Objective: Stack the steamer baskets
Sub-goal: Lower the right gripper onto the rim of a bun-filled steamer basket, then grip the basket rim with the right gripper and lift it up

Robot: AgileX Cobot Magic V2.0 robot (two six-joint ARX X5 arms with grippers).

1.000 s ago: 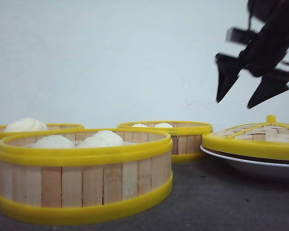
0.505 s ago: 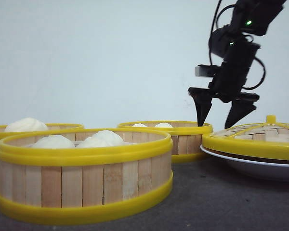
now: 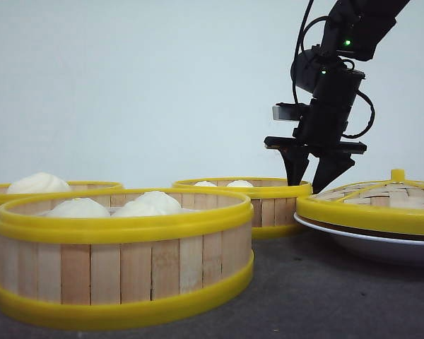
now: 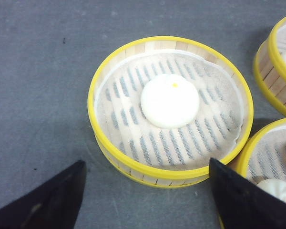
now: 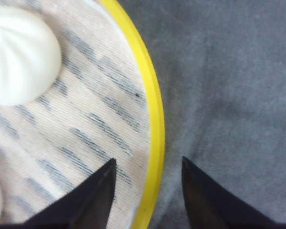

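Right wrist view: pincer (image 5: 145,191) open astride basket rim (image 5: 155,143).

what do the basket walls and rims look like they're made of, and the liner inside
On the near basket, the walls look like pale unfinished wood: separate upright slats with grain. Its rim looks like glossy yellow plastic, smooth and evenly coloured. The liner seems thin white cloth or paper; the slatted floor shows through it.

A black arm (image 3: 339,63) is seen, hung with black cables, lit by green lamps, ending in a pointed claw (image 3: 314,167).
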